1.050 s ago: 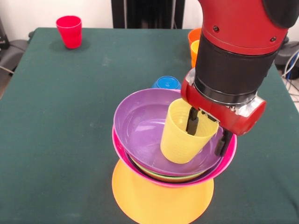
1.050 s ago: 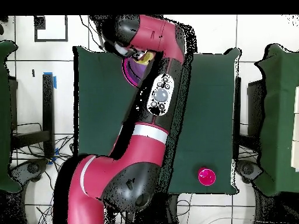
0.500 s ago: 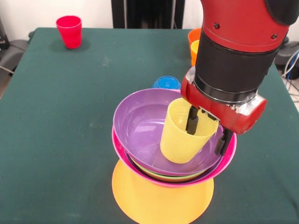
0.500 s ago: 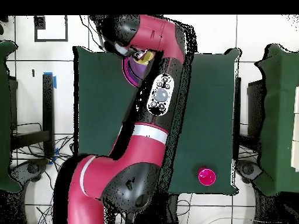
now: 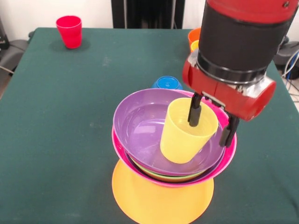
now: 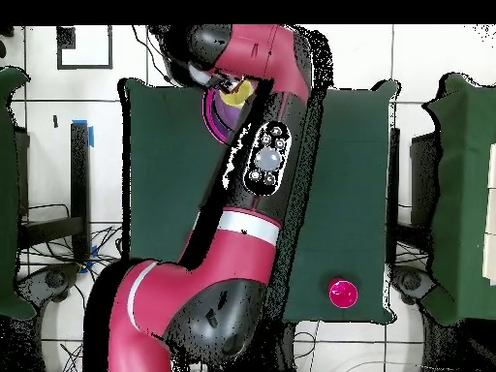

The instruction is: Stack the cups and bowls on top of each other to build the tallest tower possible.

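End effector (image 5: 211, 122) open — straddling yellow cup's (image 5: 184, 137) rim, purple bowl (image 5: 140, 126) beneath

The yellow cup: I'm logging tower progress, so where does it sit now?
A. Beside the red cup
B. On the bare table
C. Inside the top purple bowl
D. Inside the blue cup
C: the yellow cup stands tilted inside the top purple bowl of the stack.

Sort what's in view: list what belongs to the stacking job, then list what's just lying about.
Job:
gripper, open around the yellow cup's rim
yellow cup in the purple bowl
pink bowl
orange plate, the base
blue cup
red cup
orange items behind the arm, mostly hidden

Lying about:
cables off the table's edge
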Tool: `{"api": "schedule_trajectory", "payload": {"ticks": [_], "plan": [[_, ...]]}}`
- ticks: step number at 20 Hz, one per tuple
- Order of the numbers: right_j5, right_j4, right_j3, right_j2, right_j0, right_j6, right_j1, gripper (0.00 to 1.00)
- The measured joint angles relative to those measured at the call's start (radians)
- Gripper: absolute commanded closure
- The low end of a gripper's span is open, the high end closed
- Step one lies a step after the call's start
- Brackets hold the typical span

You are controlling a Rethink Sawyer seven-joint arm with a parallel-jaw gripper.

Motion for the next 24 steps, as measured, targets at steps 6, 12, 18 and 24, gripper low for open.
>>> {"api": "schedule_trajectory", "payload": {"ticks": [6, 12, 18, 24], "plan": [[0.000, 0.000, 0.001, 0.000, 0.000, 0.000, -0.024, 0.00], [0.000, 0.000, 0.028, 0.005, 0.003, 0.000, -0.056, 0.00], [0.000, -0.002, 0.139, 0.013, 0.021, 0.000, -0.116, 0.00], [0.000, -0.006, 0.284, 0.020, 0.041, 0.000, -0.191, 0.00]]}}
